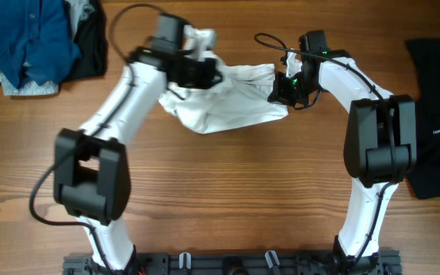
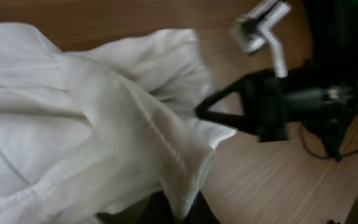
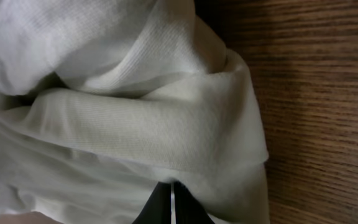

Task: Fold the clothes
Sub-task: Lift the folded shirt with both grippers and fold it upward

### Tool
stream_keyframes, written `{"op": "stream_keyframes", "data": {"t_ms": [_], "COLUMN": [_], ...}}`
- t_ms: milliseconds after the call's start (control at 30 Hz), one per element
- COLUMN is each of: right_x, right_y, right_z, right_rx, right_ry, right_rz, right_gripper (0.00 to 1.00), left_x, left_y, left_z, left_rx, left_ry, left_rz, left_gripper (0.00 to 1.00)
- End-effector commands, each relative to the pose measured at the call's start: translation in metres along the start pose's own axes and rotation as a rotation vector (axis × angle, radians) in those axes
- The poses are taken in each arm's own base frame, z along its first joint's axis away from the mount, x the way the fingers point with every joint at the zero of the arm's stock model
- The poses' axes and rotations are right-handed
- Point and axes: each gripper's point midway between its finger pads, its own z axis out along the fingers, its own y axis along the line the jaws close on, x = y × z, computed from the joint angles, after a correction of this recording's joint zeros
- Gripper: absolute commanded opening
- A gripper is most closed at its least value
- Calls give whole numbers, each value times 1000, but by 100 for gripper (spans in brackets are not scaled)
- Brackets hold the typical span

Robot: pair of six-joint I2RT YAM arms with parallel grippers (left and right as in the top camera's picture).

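A crumpled white garment lies at the back middle of the wooden table. My left gripper is shut on its left upper edge; the left wrist view shows a fold of the white garment pinched between the dark fingers. My right gripper is shut on its right edge; the right wrist view shows the white garment bunched over the closed fingers. The cloth lies slack on the table, its left end lifted.
A pile of blue, white and dark clothes sits at the back left corner. A black garment with a small white logo lies along the right edge. The right arm shows across from the left wrist camera.
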Motion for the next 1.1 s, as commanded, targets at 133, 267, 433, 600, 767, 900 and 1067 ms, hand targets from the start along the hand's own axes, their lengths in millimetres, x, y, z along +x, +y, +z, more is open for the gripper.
{"op": "stream_keyframes", "data": {"t_ms": [133, 267, 433, 600, 767, 900, 1067], "right_x": [11, 10, 10, -6, -54, -84, -86], "right_y": [-9, -9, -9, 5, 20, 21, 20], "right_z": [14, 14, 14, 2, -63, -133, -178], "right_rx": [7, 3, 2, -102, -224, -262, -250], "right_ry": [49, 48, 45, 9, -146, -303, -386], "right_rz": [30, 35, 35, 32, 27, 28, -16], "right_gripper": [4, 4, 4, 4, 4, 4, 6], "left_x": [-10, -18, -28, -29, -29, -30, -54], "left_y": [-72, -87, -92, -93, -93, -93, -75], "left_z": [30, 33, 31, 31, 31, 30, 12], "left_rx": [-8, 24, 48, 52, 51, 52, -5], "left_ry": [-99, -142, -181, -187, -186, -189, -285], "left_rz": [60, 41, -14, -9, -10, -8, -19], "left_gripper": [4, 4, 4, 26, 25, 33, 64]}}
